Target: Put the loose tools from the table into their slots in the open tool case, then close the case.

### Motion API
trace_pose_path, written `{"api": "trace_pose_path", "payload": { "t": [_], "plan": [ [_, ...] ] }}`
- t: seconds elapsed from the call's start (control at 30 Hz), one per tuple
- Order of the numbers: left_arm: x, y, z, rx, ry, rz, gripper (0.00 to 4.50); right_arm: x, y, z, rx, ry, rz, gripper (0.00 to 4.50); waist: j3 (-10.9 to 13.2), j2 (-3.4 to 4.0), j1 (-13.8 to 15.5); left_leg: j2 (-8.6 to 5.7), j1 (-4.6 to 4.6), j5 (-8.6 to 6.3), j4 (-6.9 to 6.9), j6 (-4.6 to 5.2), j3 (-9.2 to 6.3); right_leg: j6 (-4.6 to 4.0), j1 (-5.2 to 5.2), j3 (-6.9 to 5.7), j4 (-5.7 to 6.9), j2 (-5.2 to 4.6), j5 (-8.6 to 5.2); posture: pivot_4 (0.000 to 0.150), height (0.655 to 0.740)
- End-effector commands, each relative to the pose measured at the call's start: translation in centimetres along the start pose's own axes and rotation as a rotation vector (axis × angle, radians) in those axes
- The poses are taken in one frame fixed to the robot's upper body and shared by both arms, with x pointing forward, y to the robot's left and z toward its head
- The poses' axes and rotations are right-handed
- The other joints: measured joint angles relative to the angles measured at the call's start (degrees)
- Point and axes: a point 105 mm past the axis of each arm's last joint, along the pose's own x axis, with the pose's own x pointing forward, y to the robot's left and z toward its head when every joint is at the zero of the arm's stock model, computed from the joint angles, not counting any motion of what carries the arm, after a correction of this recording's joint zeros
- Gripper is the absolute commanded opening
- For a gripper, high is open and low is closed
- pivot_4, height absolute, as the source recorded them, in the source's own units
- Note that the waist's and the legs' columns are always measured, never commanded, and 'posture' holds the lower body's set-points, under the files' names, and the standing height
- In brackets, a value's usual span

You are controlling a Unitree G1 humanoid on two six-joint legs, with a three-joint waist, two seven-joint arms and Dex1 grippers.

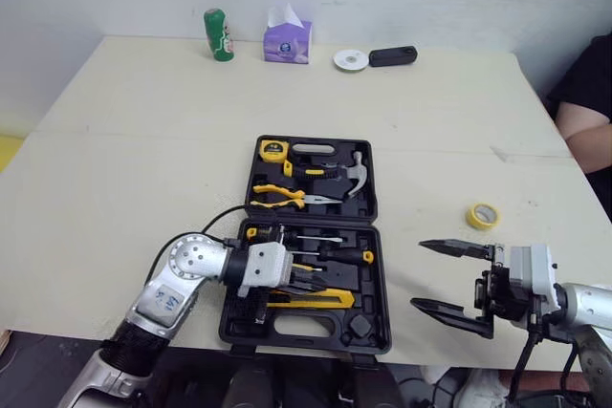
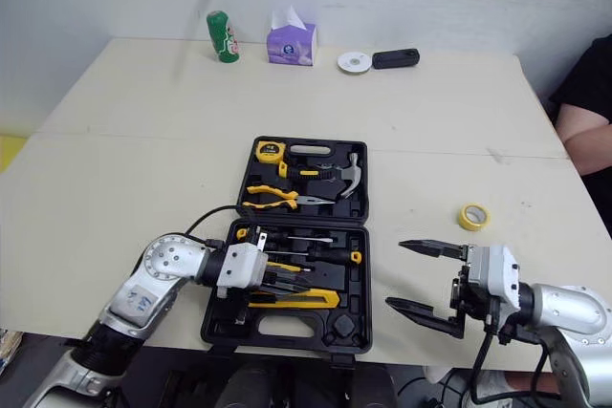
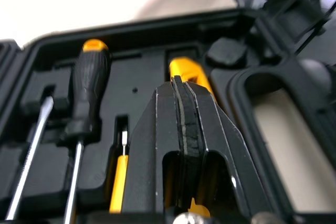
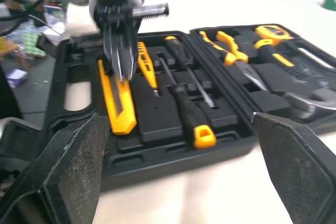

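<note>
While closed over yellow knife (image 1: 311, 300) in case (image 1: 382, 269), left tool (image 1: 316, 280); right tool (image 1: 418, 274) agape alongside, tape roll (image 1: 482, 215) beyond.

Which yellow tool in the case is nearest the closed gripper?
The yellow utility knife, lying just at the tip of the shut left gripper; the pliers and tape measure lie farther off.

The open black plastic tool case (image 1: 366, 177) lies on the pale table (image 1: 143, 140), yellow tape roll (image 1: 482, 215) to its right, green bottle (image 1: 219, 35) and purple tissue box (image 1: 287, 42) behind.
</note>
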Motion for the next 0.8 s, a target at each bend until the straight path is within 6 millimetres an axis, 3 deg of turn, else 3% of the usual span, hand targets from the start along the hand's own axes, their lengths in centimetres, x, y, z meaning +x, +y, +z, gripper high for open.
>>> {"api": "trace_pose_path", "payload": {
  "t": [0.03, 0.33, 0.57, 0.8],
  "plan": [
    [0.8, -0.2, 0.0, -0.006, -0.004, 0.0, 0.03, -0.5, -0.3, 1.6, -0.048, -0.004, -0.031, 4.5, 0.0, 0.06, 0.2, 0.0, 0.0, 0.0, 0.0, 0.0, 0.0, 0.01, 0.01, 0.0, 0.0, -0.01, 0.0, 0.15, 0.74],
    [1.2, -0.9, -1.1, -0.011, 0.029, -0.058, 0.03, -1.3, 0.2, 1.7, -0.032, 0.031, -0.05, 4.5, -0.1, 0.17, 1.1, -0.02, 0.04, -0.03, 0.0, 0.05, 0.01, 0.01, 0.04, 0.02, -0.03, -0.02, 0.01, 0.15, 0.74],
    [0.2, -0.3, -0.2, -0.009, -0.01, -0.026, 0.03, -1.4, -0.2, 1.6, -0.044, 0.032, -0.083, 4.5, -0.1, 0.18, 1.1, -0.01, 0.05, -0.04, 0.0, 0.06, 0.0, 0.01, 0.05, 0.01, -0.03, -0.02, 0.01, 0.15, 0.74],
    [-0.2, -0.9, -2.4, -0.065, 0.126, -0.054, 0.03, -1.0, -0.4, 1.4, -0.042, 0.026, -0.081, 4.5, -0.1, 0.21, 0.9, 0.0, 0.07, -0.03, -0.01, 0.04, 0.01, 0.01, 0.04, 0.01, -0.02, -0.02, 0.01, 0.15, 0.74]
  ]
}}
